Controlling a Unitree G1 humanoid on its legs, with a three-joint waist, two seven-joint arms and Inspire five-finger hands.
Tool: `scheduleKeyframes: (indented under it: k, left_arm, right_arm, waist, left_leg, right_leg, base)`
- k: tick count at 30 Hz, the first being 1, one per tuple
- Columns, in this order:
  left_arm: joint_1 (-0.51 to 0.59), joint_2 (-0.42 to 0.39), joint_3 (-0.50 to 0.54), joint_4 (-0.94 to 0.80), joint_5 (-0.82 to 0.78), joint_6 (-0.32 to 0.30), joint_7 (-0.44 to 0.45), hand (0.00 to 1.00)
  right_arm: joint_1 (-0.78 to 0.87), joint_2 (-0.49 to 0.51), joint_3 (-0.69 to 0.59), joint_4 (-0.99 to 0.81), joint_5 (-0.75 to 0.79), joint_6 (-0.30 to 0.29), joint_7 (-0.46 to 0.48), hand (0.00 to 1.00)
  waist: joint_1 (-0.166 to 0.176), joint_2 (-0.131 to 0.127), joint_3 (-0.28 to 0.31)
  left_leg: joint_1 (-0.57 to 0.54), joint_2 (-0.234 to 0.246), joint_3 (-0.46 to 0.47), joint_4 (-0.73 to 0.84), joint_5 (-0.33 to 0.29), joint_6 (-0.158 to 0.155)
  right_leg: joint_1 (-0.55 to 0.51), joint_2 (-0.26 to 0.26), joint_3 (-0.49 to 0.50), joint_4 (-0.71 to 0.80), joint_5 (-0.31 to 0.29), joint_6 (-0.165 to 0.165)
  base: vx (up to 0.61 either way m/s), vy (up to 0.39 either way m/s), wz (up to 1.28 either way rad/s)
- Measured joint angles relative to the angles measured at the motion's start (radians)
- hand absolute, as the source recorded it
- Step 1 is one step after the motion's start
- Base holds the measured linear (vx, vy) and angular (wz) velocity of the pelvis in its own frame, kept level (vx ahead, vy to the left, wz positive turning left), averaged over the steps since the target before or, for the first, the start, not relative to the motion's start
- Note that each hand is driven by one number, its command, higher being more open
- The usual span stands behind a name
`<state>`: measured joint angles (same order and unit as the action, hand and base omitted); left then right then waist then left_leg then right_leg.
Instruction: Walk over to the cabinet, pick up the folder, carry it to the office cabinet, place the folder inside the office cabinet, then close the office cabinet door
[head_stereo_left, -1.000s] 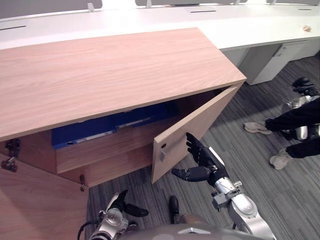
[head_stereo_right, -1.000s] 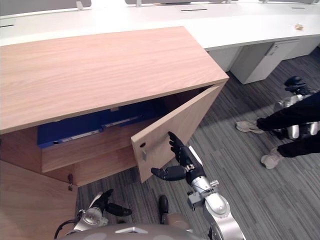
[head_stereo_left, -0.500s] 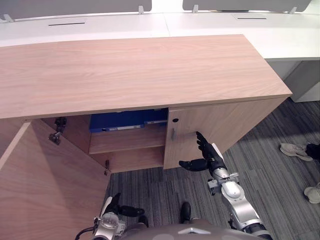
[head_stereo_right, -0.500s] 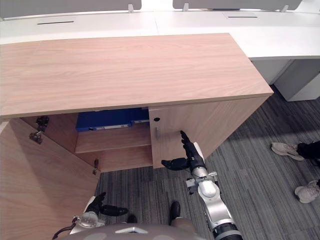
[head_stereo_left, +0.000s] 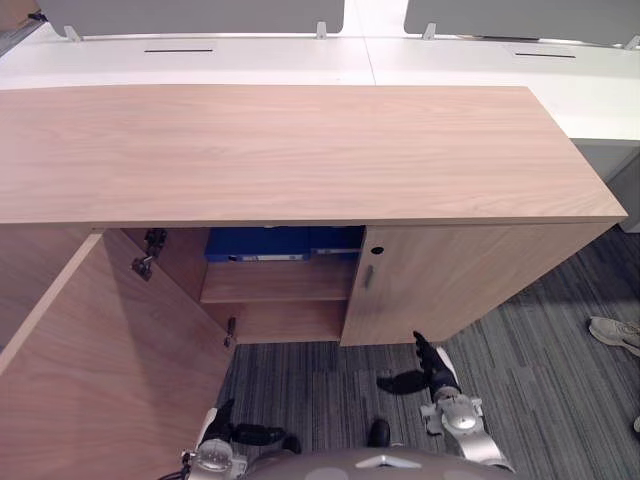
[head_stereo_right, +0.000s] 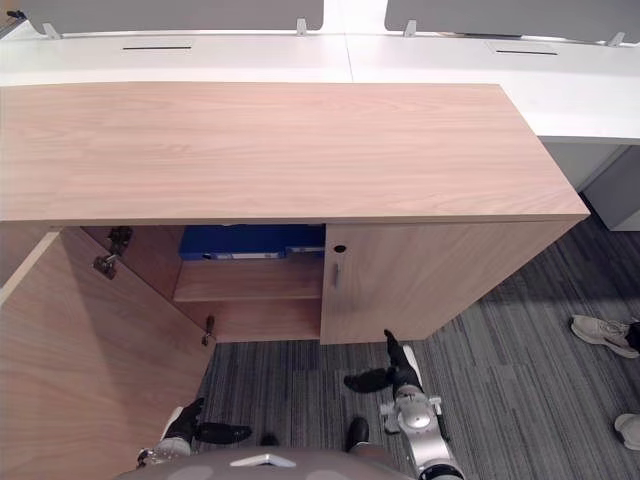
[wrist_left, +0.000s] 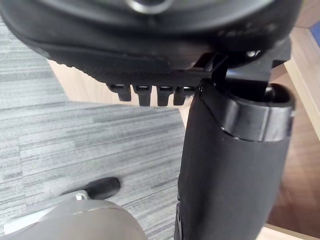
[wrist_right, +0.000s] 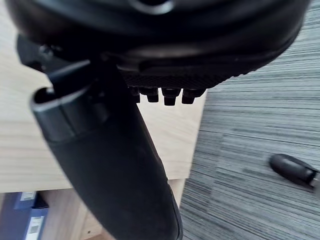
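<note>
- Two blue folders (head_stereo_left: 270, 243) inside the office cabinet (head_stereo_left: 300, 150); lie on the upper shelf (head_stereo_left: 280, 290), long axis left to right.
- Right door (head_stereo_left: 460, 285) shut, left door (head_stereo_left: 110, 380) swung wide toward near left.
- Left hand (head_stereo_left: 245, 434) low, just beside the open door and nearer to it; fingers relaxed, empty.
- Right hand (head_stereo_left: 432, 372) before the shut door, fingers straight, empty.
- Probably next: push left door far and rightward.

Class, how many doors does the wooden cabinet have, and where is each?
2. The left door stands swung wide open; the right door is shut, beside the blue folders on the shelf. None seems hidden.
</note>
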<state>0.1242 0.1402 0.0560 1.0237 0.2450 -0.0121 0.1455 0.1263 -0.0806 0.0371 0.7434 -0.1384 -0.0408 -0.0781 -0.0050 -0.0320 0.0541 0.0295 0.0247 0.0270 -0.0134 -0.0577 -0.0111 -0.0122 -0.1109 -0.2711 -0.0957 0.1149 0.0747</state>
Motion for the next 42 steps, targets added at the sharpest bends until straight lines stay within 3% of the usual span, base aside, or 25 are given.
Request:
scheduleKeyframes:
  k: [5,16,21,26,31,33,34,36,37,39,40,42]
  left_arm:
    - [0.01,-0.001,0.0,0.001,-0.013,0.0,0.003,1.0]
    - [0.017,0.0,0.007,0.009,-0.06,0.0,0.01,1.0]
    - [0.007,0.006,0.008,0.01,-0.095,0.0,0.013,1.0]
    - [0.008,-0.002,0.022,0.009,-0.142,-0.001,0.028,1.0]
    - [-0.019,-0.036,0.119,-0.019,-0.2,-0.003,0.041,1.0]
    - [-0.022,-0.042,0.127,-0.025,-0.234,-0.003,0.06,1.0]
    - [-0.022,-0.043,0.129,-0.029,-0.236,-0.003,0.061,1.0]
    - [-0.03,-0.049,0.174,-0.038,-0.236,0.001,0.06,1.0]
    - [-0.021,-0.053,0.177,-0.039,-0.235,-0.001,0.061,1.0]
    - [-0.023,-0.083,0.187,-0.039,-0.235,-0.002,0.062,1.0]
    - [-0.027,-0.094,0.19,-0.039,-0.236,-0.002,0.059,1.0]
    - [-0.032,-0.09,0.194,-0.039,-0.237,-0.003,0.054,1.0]
  right_arm:
    - [0.007,0.034,-0.094,0.145,0.021,0.021,-0.02,1.0]
    - [-0.02,0.034,-0.156,0.218,0.062,0.027,-0.055,1.0]
    - [-0.058,0.035,-0.178,0.252,0.065,0.037,-0.056,1.0]
    - [-0.08,0.035,-0.178,0.254,0.063,0.04,-0.056,1.0]
    - [-0.117,0.035,-0.217,0.254,0.064,0.043,-0.067,1.0]
    - [-0.148,0.037,-0.216,0.252,0.064,0.043,-0.082,1.0]
    - [-0.159,0.039,-0.217,0.25,0.063,0.042,-0.084,1.0]
    - [-0.174,0.048,-0.242,0.235,0.063,0.038,-0.09,1.0]
    - [-0.167,0.049,-0.265,0.23,0.063,0.036,-0.095,1.0]
    - [-0.153,0.045,-0.297,0.231,0.063,0.037,-0.098,1.0]
    - [-0.153,0.045,-0.306,0.243,0.063,0.04,-0.1,1.0]
    - [-0.148,0.057,-0.306,0.256,0.064,0.046,-0.099,1.0]
  waist:
    - [-0.002,-0.002,-0.001]
    - [-0.004,-0.004,0.0]
    - [-0.003,-0.007,0.025]
    - [0.003,0.002,0.032]
    - [0.005,0.012,0.08]
    - [0.005,0.008,0.08]
    - [0.007,0.005,0.081]
    - [0.008,-0.006,0.088]
    - [0.001,-0.004,0.087]
    - [-0.003,0.021,0.074]
    - [0.001,0.031,0.066]
    - [0.003,0.015,0.072]
  left_leg:
    - [0.029,0.0,0.004,-0.007,0.0,0.0]
    - [0.043,-0.002,0.02,-0.026,0.005,0.004]
    - [0.004,-0.009,-0.012,0.001,0.005,0.003]
    - [-0.019,-0.003,-0.084,-0.017,0.026,-0.004]
    - [-0.067,0.001,-0.189,-0.038,0.096,-0.048]
    - [-0.093,0.0,-0.173,-0.077,0.181,-0.078]
    - [-0.104,0.002,-0.159,-0.074,0.185,-0.075]
    - [-0.142,0.004,0.007,0.111,0.053,-0.026]
    - [-0.122,0.004,0.062,0.162,0.008,-0.03]
    - [-0.064,0.012,0.074,0.059,0.018,-0.05]
    - [-0.042,0.016,0.067,0.001,0.035,-0.018]
    - [-0.027,0.013,0.061,-0.012,0.04,-0.016]
  right_leg:
    - [0.025,0.0,0.003,0.0,-0.004,0.001]
    - [0.016,0.0,0.019,0.012,-0.008,0.003]
    - [-0.085,-0.029,0.024,0.214,-0.115,0.005]
    - [-0.081,-0.025,-0.015,0.221,-0.14,-0.001]
    - [-0.081,-0.024,-0.044,0.26,-0.187,-0.035]
    - [-0.097,-0.03,-0.081,0.275,-0.214,-0.057]
    - [-0.105,-0.04,-0.095,0.269,-0.212,-0.061]
    - [-0.105,-0.058,-0.132,0.283,-0.208,-0.06]
    - [-0.084,-0.064,-0.153,0.278,-0.208,-0.058]
    - [-0.068,-0.047,-0.173,0.267,-0.204,-0.043]
    - [-0.061,-0.033,-0.176,0.253,-0.193,-0.034]
    - [-0.034,-0.023,-0.175,0.214,-0.169,-0.029]
  base:
    - [0.0,0.003,-0.01]
    - [0.0,0.006,-0.05]
    - [0.01,0.017,0.17]
    - [0.01,-0.049,0.44]
    - [-0.03,-0.077,0.93]
    - [-0.09,-0.083,1.02]
    - [-0.09,-0.04,0.6]
    - [-0.07,0.015,0.44]
    - [0.01,0.023,0.48]
    - [0.01,0.032,0.41]
    - [0.01,0.065,0.24]
    - [0.0,0.055,0.06]
